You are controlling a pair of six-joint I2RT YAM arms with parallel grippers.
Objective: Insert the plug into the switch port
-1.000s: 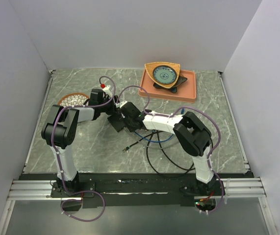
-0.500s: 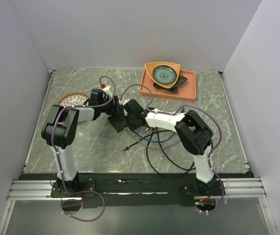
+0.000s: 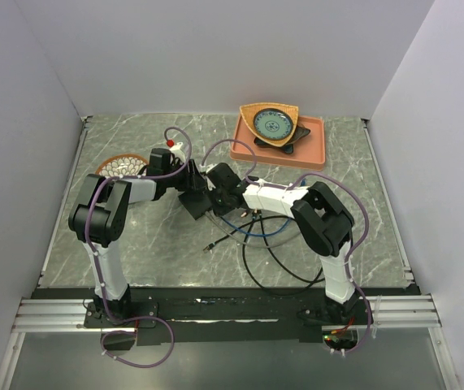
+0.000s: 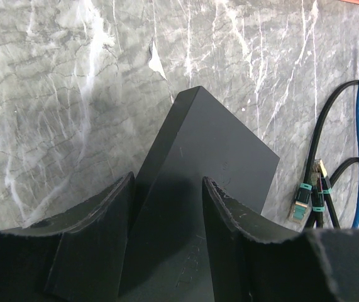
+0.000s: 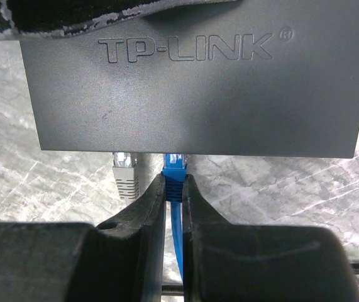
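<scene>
1. Right gripper (image 5: pixel 173 186) is pinching the blue plug (image 5: pixel 175 167), jaws nearly closed on it.
2. Plug tip is meeting the switch (image 5: pixel 192 82) edge dead ahead of the fingers, with its long axis running square to that edge. The switch port itself is hiding underneath.
3. Left gripper (image 4: pixel 166 211) is closing around the switch body, judging by the wrist view.
4. Grey plug (image 5: pixel 125 175) is sitting just beside the blue one at the same edge.

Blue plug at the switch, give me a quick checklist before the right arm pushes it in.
1. The right gripper shut on the blue plug: ok.
2. The left gripper clamping the switch: not yet, still closing.
3. Plug tip meeting the switch's edge: ok.
4. The port in view: not ok, hidden under that edge.
5. Plug fully seated: cannot tell.
6. The gray plug apart from the blue one: ok.
</scene>
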